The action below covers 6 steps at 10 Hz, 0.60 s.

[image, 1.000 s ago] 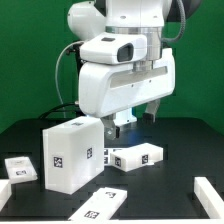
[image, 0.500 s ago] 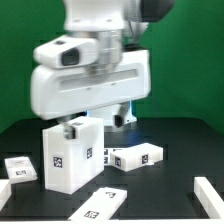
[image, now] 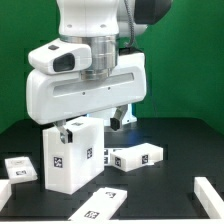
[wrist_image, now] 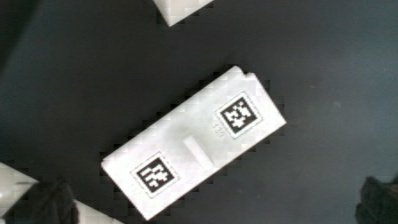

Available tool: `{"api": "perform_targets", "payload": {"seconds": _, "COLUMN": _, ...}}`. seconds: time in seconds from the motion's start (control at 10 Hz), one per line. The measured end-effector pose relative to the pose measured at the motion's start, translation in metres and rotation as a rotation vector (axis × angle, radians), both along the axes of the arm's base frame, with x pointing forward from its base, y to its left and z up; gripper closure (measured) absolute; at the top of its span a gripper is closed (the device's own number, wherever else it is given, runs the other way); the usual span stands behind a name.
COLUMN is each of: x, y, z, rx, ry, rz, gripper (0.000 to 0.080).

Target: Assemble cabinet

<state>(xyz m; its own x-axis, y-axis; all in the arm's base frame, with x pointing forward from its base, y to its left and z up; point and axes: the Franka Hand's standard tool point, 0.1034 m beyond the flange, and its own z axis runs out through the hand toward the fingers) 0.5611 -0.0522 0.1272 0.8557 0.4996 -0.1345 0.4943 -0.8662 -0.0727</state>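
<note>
The cabinet's white box (image: pixel 68 157) stands upright on the black table, with tags on its front faces. My gripper (image: pixel 90 124) hangs open in front of it, near its top, one finger (image: pixel 62 128) at the box's upper corner and the other (image: pixel 118 119) toward the exterior view's right. Nothing sits between them. In the wrist view a flat white panel (wrist_image: pixel 196 142) with two tags lies on the table below the open gripper (wrist_image: pixel 214 205). Only the dark fingertips (wrist_image: pixel 43 205) show at the frame's corners.
More white parts lie around the box: a long panel (image: pixel 136 158) beside it, a tagged panel (image: pixel 101 204) at the front, a small piece (image: pixel 20 168) at the exterior view's left and a slanted piece (image: pixel 208 192) at the right. Another white part (wrist_image: pixel 185 8) shows in the wrist view.
The arm has swung toward the exterior view's left and turned, bringing the gripper from beside the box to in front of it. The jaws stayed open and the parts have not moved.
</note>
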Motion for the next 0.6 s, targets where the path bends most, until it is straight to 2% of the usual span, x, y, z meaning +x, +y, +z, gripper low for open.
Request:
{"api": "perform_targets", "payload": {"seconds": 0.2, "x": 0.0016, "y": -0.0078, "z": 0.0009, "rx": -0.030, "ry": 0.004, "rz": -0.186, "gripper": 0.0003}}
{"api": "perform_targets", "payload": {"seconds": 0.3, "x": -0.0021, "y": -0.0103, "z": -0.0016, "rx": -0.048, "ry": 0.045, "rz": -0.317, "gripper": 0.0003}}
{"api": "perform_targets", "payload": {"seconds": 0.6, "x": 0.0016, "y": -0.0112, "z": -0.0031, "rx": -0.034, "ry": 0.062, "rz": -0.324, "gripper": 0.0003}}
